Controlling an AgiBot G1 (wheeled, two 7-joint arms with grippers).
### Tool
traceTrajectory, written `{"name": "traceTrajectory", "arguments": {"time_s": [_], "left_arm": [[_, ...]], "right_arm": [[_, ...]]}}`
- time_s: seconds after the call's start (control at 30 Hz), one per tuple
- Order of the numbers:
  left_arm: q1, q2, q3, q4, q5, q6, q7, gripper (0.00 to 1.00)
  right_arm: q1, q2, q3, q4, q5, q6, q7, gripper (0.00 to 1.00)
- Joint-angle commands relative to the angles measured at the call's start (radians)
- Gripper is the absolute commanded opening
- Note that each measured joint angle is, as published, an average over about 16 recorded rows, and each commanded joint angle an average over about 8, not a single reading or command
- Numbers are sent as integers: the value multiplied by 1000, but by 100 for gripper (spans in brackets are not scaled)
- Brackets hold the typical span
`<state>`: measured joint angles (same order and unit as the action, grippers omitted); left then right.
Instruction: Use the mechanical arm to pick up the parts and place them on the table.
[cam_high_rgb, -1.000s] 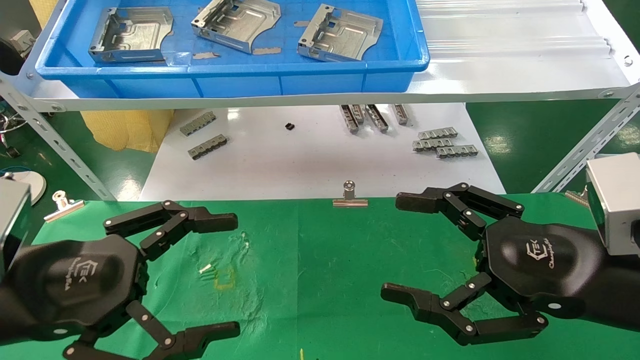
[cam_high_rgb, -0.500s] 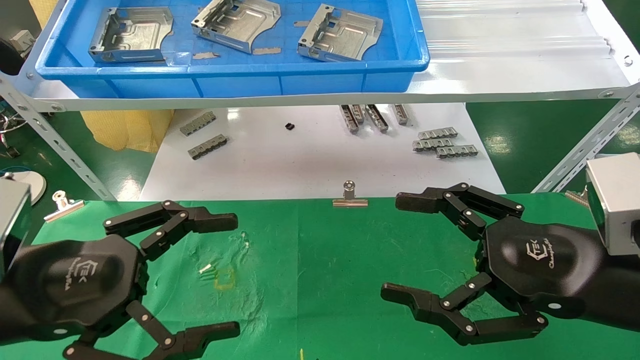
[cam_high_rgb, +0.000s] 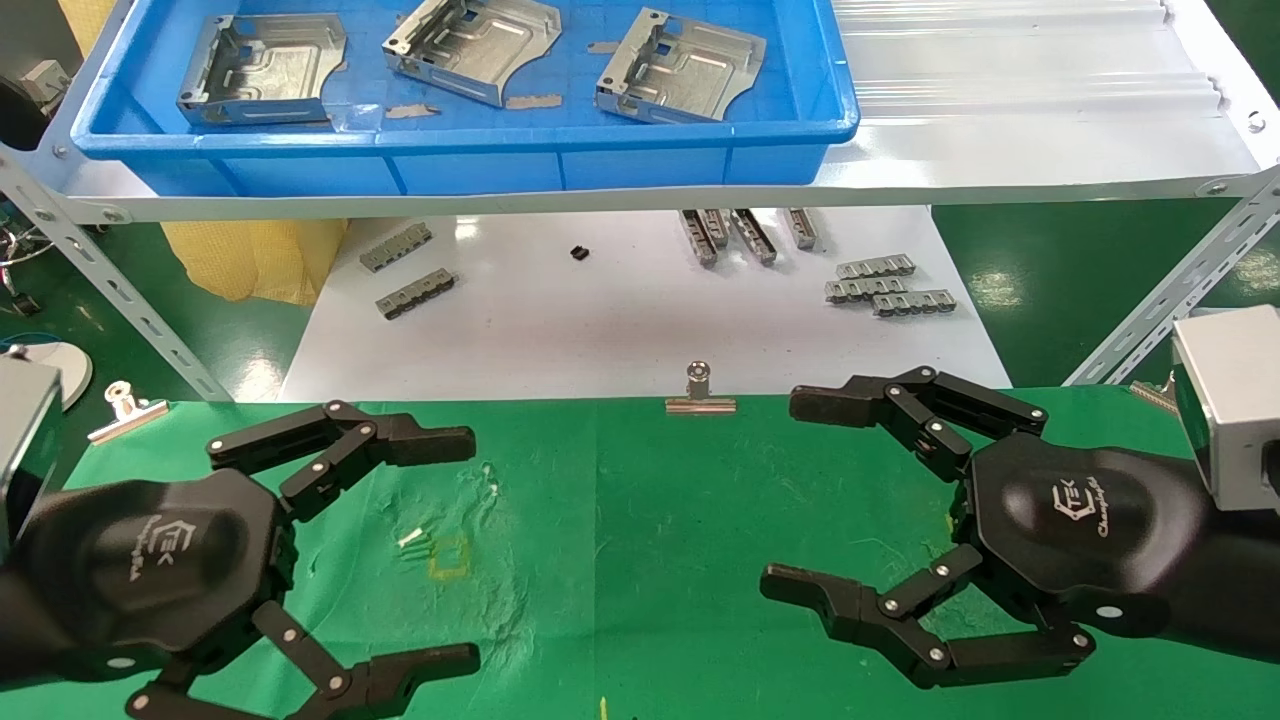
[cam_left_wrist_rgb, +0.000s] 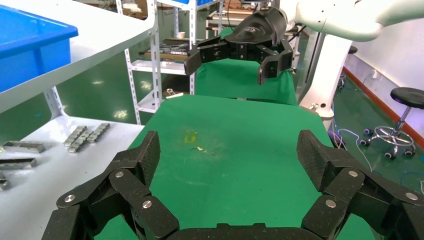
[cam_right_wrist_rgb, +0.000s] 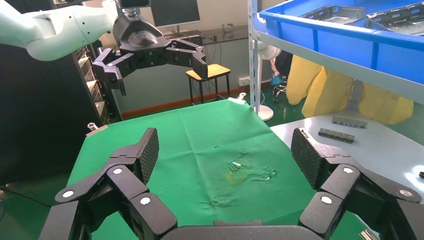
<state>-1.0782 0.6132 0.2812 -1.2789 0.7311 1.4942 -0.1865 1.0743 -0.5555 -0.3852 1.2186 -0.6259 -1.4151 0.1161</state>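
Three grey sheet-metal parts lie in the blue bin (cam_high_rgb: 460, 160) on the shelf: one at left (cam_high_rgb: 265, 68), one in the middle (cam_high_rgb: 472, 45), one at right (cam_high_rgb: 680, 68). The green table (cam_high_rgb: 640, 520) spreads below, with a yellow square mark (cam_high_rgb: 448, 560). My left gripper (cam_high_rgb: 455, 550) hovers open and empty over the table's left side. My right gripper (cam_high_rgb: 795, 495) hovers open and empty over its right side. Each wrist view shows wide jaws over bare green cloth (cam_left_wrist_rgb: 225, 145) (cam_right_wrist_rgb: 210, 145). Parts show in the right wrist view (cam_right_wrist_rgb: 335, 12).
A glossy white board (cam_high_rgb: 640, 320) behind the table carries small ridged strips (cam_high_rgb: 885, 285). Silver binder clips (cam_high_rgb: 700, 392) (cam_high_rgb: 125, 408) hold the cloth edge. The pale shelf (cam_high_rgb: 1000, 120) and its slanted struts (cam_high_rgb: 110, 285) overhang the board.
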Motion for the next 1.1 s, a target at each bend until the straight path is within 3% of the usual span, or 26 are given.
{"name": "traceTrajectory", "arguments": {"time_s": [0.03,1.1], "left_arm": [[0,0,0,0,0,0,0,100],[0,0,0,0,0,0,0,100]], "right_arm": [[0,0,0,0,0,0,0,0],[0,0,0,0,0,0,0,0]]}}
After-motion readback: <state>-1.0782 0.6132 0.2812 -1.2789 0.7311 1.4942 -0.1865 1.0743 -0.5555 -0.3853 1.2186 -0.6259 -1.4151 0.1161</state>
